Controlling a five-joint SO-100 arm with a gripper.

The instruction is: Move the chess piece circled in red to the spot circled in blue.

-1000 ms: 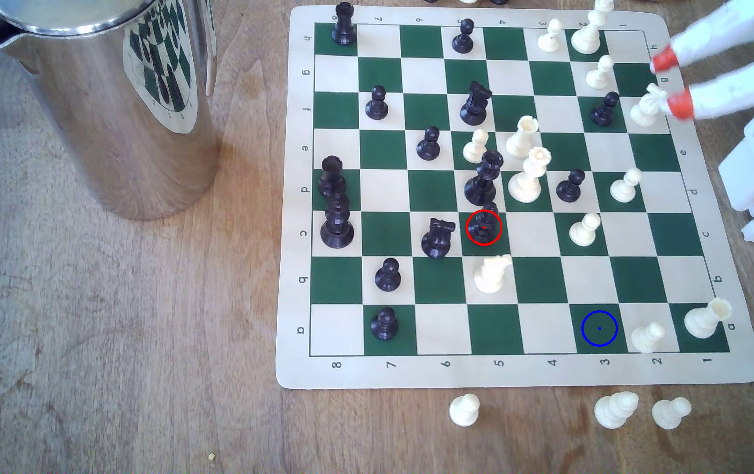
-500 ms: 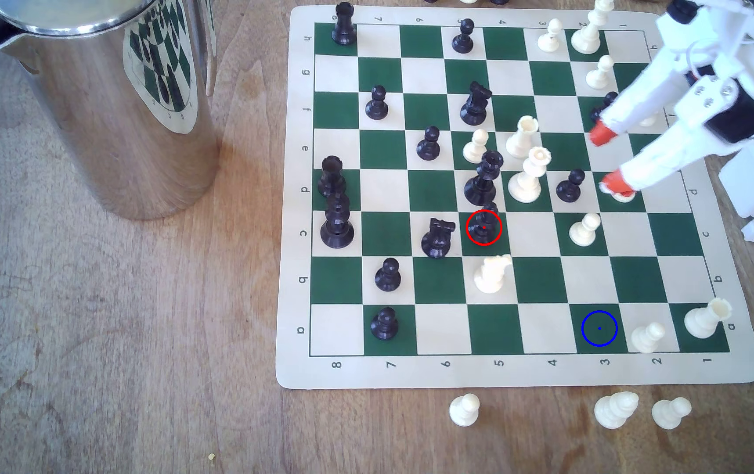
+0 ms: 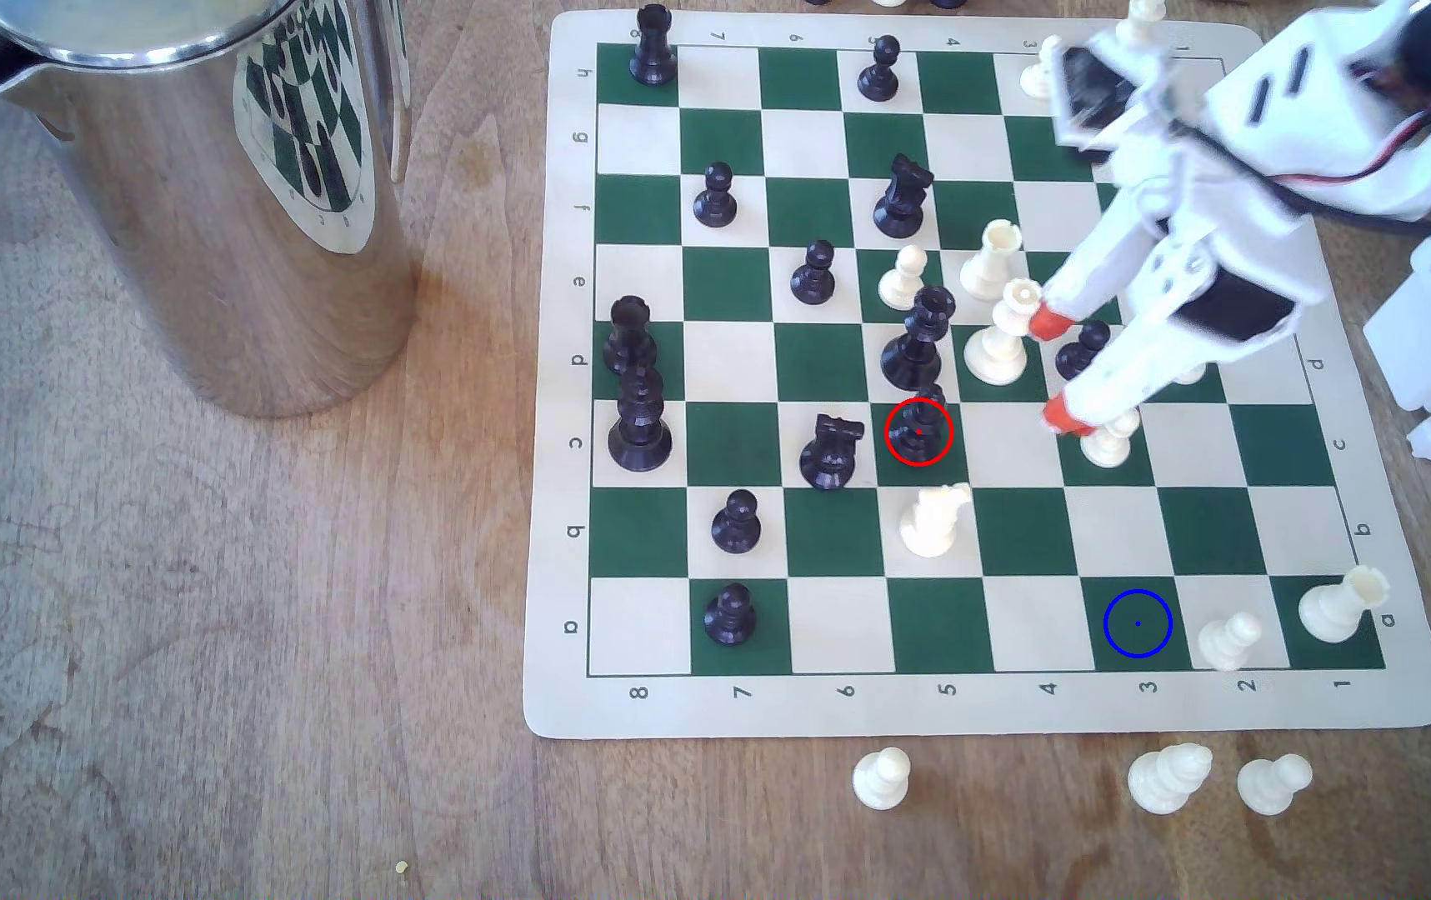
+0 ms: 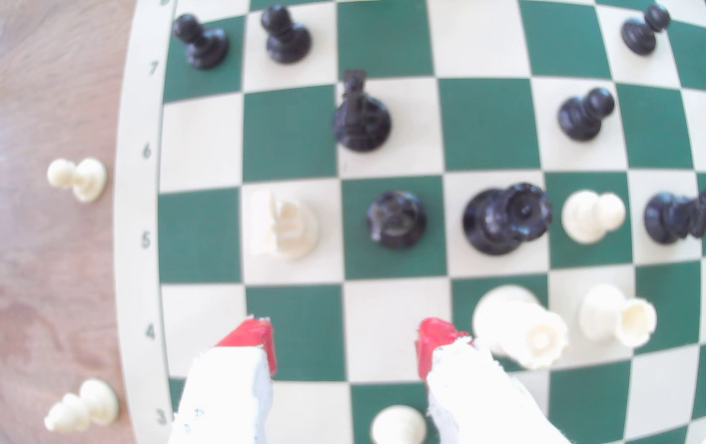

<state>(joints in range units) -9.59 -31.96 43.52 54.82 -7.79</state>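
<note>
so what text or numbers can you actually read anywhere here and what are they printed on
"8 7 6 5 4 3 2 1": near border of the chess mat, exterior view.
"a b c d e f g h": side borders of the mat, letters turned sideways.
"7 6 5 4 3": mat border in the wrist view.
The steel jug bears only the board's reflection, too warped to read.

piece: small black chess piece [image 3: 919, 426], upright, red-ringed, on a green square of the board [image 3: 984, 714], rank 5
target: blue-ringed green square [image 3: 1137, 623], bare, board's rank 3 edge row

An exterior camera looks steeply down on my bench [image 3: 261, 606] and the whole chessboard [image 3: 989, 710]. My wrist camera hangs close over the board's middle, facing down past my jaws. Both views share the central squares.
</note>
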